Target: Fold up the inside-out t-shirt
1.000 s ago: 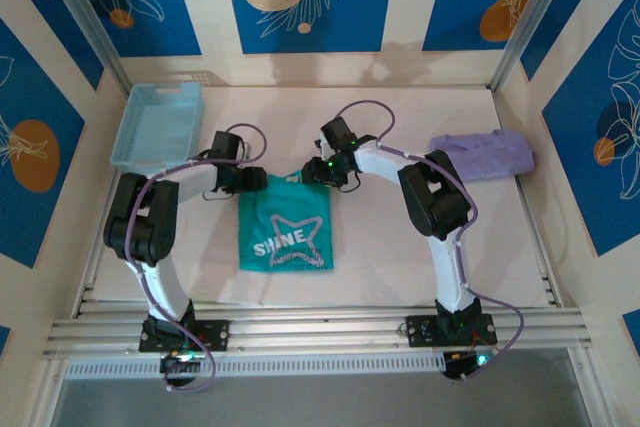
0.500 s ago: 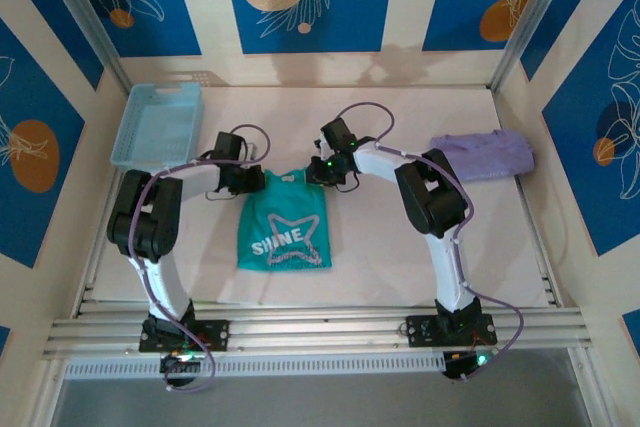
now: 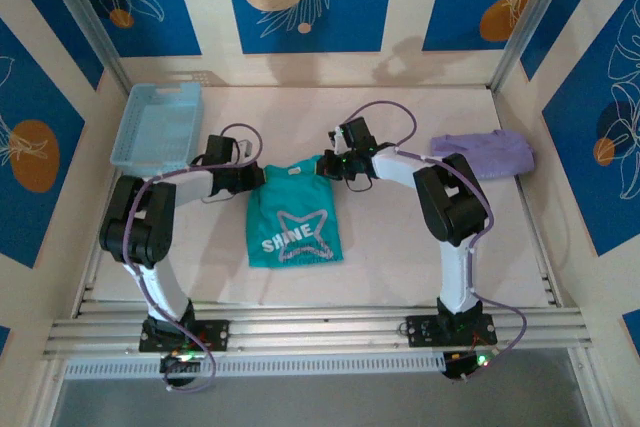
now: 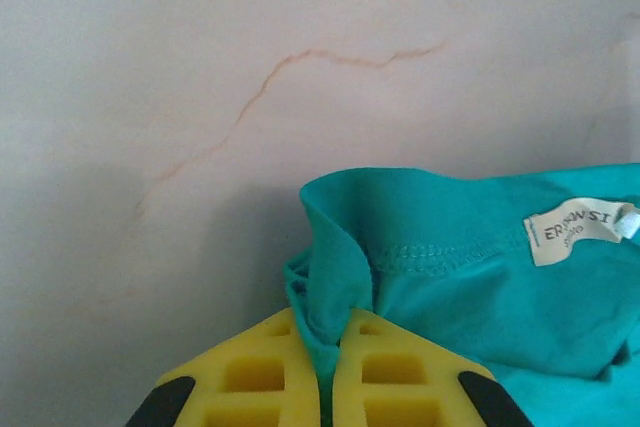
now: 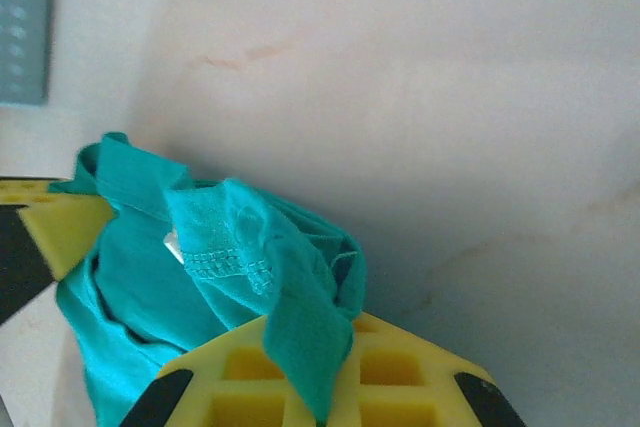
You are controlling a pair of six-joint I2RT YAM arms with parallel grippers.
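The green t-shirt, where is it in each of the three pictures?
Top external: the t-shirt is spread out in the middle.
Left wrist: lower right, with a fold pinched in the left gripper.
Right wrist: lower left, bunched up, with a flap pinched in the right gripper.
Shared landmark: the white neck label. From above it sits at the shirt's far edge, and in the right wrist view it is probably the small white sliver.

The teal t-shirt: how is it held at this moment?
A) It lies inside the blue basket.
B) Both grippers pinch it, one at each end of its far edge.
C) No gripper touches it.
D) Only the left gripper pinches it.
B: the left gripper has teal cloth of the t-shirt squeezed between its shut yellow jaws, and the right gripper clamps a fold of it the same way.
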